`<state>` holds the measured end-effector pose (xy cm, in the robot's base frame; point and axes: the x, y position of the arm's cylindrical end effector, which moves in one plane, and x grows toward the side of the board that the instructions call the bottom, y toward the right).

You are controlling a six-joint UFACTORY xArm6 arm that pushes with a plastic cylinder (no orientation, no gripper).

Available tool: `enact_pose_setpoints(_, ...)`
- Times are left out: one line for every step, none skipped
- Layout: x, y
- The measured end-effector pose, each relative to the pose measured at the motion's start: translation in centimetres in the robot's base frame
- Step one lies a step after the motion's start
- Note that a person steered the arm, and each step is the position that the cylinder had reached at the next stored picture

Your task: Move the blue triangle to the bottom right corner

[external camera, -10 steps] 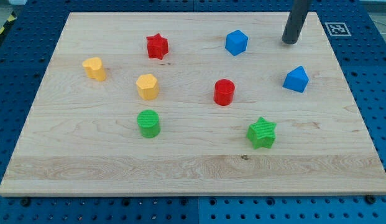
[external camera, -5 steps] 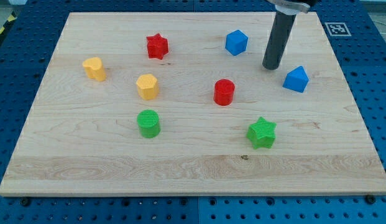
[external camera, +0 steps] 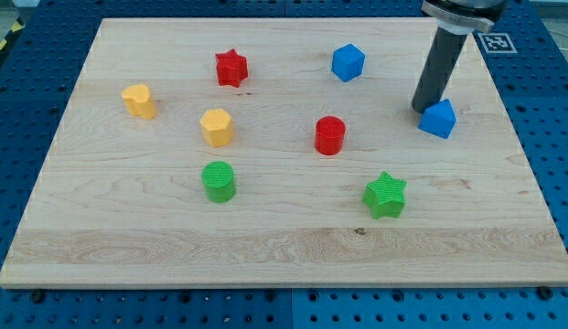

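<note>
Wooden tabletop [external camera: 265,247] on blue pegboard: blue triangle [external camera: 437,119] at mid-right looks light, rigid and slide-prone, so push its upper-left face; my tip [external camera: 423,111] sits touching or just beside that face, and with no jaws there's only a rod, holding nothing.

the dark rod is held nearly upright, leaned slightly toward the view's right at its top, where it is cut off by the frame's upper edge. my tip [external camera: 425,108] is set down at table height in the view's upper right.
</note>
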<state>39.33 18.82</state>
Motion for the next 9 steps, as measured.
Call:
enact_pose_setpoints(1.0,0.1)
enact_pose_setpoints(2.4,0.4)
enact_pose_setpoints(2.6,0.4)
enact_pose_setpoints(2.3,1.1)
enact_pose_setpoints(2.4,3.1)
enact_pose_setpoints(3.6,4.0)
enact_pose_setpoints(5.1,3.7)
enact_pose_setpoints(5.7,2.9)
enact_pose_setpoints(6.4,2.7)
